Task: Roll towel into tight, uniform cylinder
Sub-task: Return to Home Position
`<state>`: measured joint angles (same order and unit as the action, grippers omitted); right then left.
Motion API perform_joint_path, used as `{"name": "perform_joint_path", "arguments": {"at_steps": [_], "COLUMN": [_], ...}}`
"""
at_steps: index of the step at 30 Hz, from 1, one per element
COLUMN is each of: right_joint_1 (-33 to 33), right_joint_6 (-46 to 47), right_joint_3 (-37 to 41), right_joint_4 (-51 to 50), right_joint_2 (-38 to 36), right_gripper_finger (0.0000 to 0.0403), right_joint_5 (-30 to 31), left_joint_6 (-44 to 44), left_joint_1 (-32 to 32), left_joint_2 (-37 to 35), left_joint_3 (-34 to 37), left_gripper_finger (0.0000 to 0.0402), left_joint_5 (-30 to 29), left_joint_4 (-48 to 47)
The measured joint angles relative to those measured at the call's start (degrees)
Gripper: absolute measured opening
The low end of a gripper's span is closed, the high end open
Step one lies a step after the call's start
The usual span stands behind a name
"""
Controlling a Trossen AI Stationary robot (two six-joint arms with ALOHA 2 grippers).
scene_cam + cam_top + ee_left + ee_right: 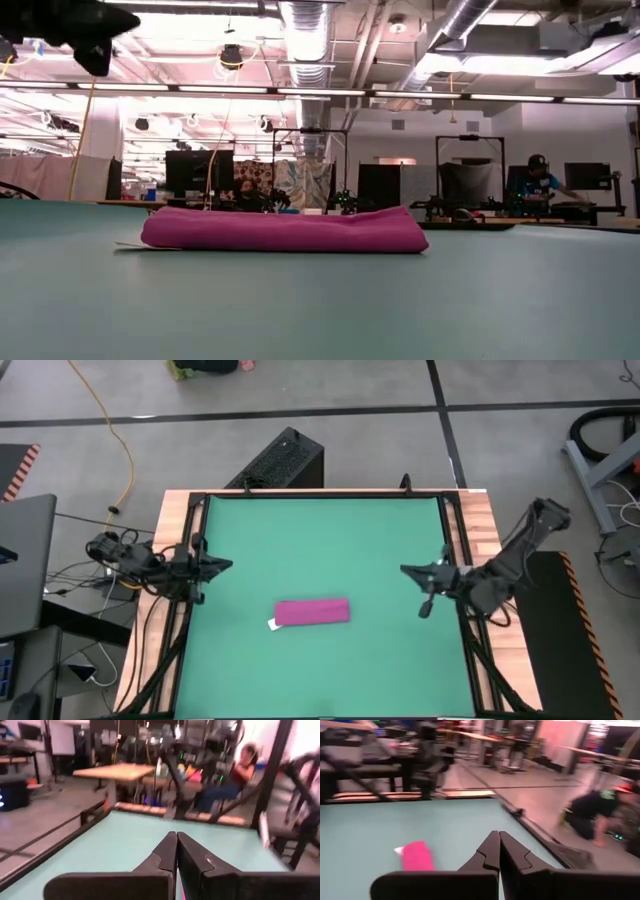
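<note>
- High view: the towel (312, 612) lies as a short roll on the green mat (320, 530), in the lower half of the mat as shown and about midway between the arms. Its long axis runs across the table, from one arm's side toward the other's. Its white tag (272, 624) pokes out at the end nearer the left arm. The left gripper (222, 566) hangs at the mat's left edge and the right gripper (405, 570) just inside its right edge, both well apart from the towel. From up here the fingers are too small to judge.
- Low view: the roll shows broadside, low and even along its length, with the tag a thin sliver on the mat at its left end. A dark piece of arm (85, 25) is cut off by the upper left corner, and I cannot tell which arm it is. A person (540, 180) stands at a bench far behind.
- Left wrist view: the two fingers (165, 855) press together with nothing between them. They hide the towel, apart from perhaps a pink speck at the bottom edge. A seated person (235, 775) shows beyond the table.
- Right wrist view: the fingers (487, 852) meet tip to tip, empty. The towel shows foreshortened, nearly end-on, with the tag touching its far corner. A crouching person (597, 805) is on the floor past the table.
</note>
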<state>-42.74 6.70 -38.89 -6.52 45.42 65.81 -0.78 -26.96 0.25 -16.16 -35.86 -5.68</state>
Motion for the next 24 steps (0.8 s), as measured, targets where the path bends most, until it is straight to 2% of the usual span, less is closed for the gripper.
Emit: {"name": "perform_joint_path", "arguments": {"at_steps": [3,5,6,9,11,12,14,16,17,18,24], "right_joint_1": [-4.8,-7.2,-7.9,-8.2,-6.6,-5.3,-1.6,2.7,5.0,7.0,21.1], "right_joint_6": [6.8,9.4,10.4,14.9,12.2,8.3,-1.9,-10.8,-13.9,-15.6,-9.4], "right_joint_3": [1.6,5.2,7.2,14.3,19.6,22.3,26.9,29.7,30.4,30.8,30.5], "right_joint_4": [-6.4,-6.9,-6.4,2.4,17.1,27.1,46.7,59.7,62.8,63.0,53.2], "right_joint_2": [-2.3,-3.9,-4.7,-7.3,-8.2,-8.1,-6.6,-5.3,-5.2,-5.7,-11.3], "right_gripper_finger": [0.0019,0.0019,0.0018,0.0012,0.0011,0.001,0.001,0.0009,0.0009,0.0009,0.0008], "right_joint_5": [8.9,9.7,7.8,1.1,-6.4,-11.6,-26.2,-40.0,-44.3,-45.9,-46.0], "left_joint_6": [0.2,0.1,0.1,0.5,0.9,1.0,1.0,1.0,1.4,2.0,4.7], "left_joint_1": [0.0,0.0,0.0,0.0,0.0,0.0,0.0,0.0,0.0,0.0,0.0], "left_joint_2": [1.2,1.2,1.2,1.5,1.5,1.5,1.6,1.6,1.6,1.6,1.6], "left_joint_3": [-1.5,-1.6,-1.6,-1.4,-0.8,-0.5,-0.5,-0.5,-0.5,-0.5,-4.1], "left_gripper_finger": [0.0,0.0,0.0,0.0,0.0,0.0,0.0,0.0,0.0,0.0,0.0], "left_joint_5": [-3.6,-5.3,-5.4,-4.9,-2.3,-0.8,2.2,5.1,6.4,7.3,7.8], "left_joint_4": [-2.7,-4.8,-4.7,-4.2,-4.5,-4.3,-4.5,-4.4,-4.4,-4.4,-6.7]}}
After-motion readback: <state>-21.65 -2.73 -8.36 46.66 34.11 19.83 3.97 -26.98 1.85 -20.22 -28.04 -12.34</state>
